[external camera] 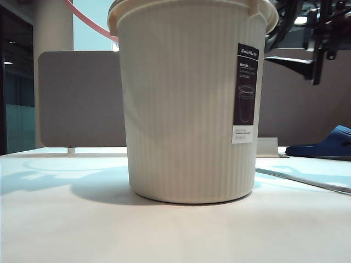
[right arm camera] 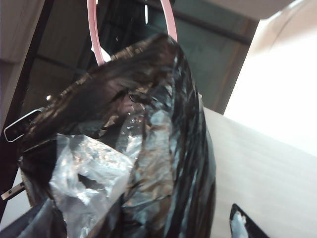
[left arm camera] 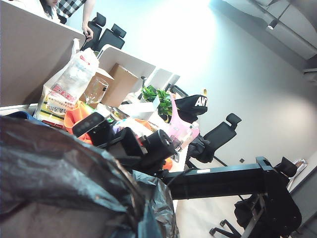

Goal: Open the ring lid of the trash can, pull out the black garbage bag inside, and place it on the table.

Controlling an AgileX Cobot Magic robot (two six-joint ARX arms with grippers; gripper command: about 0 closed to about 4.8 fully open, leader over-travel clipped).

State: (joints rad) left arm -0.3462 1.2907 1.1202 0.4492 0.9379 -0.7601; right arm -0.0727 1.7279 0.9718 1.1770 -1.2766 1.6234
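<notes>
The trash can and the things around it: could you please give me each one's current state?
Trash can: upright on the table.
Ring lid: seated on the rim.
Black garbage bag: crumpled, not on the table yet.
Left gripper: shut, out of view.
Right gripper: open, beside the rim.

Black right gripper (external camera: pixel 321 41), dark cables

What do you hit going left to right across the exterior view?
grey partition panel → ring lid, seated on the rim → trash can → its dark label → right gripper up high → dark blue slipper
</notes>
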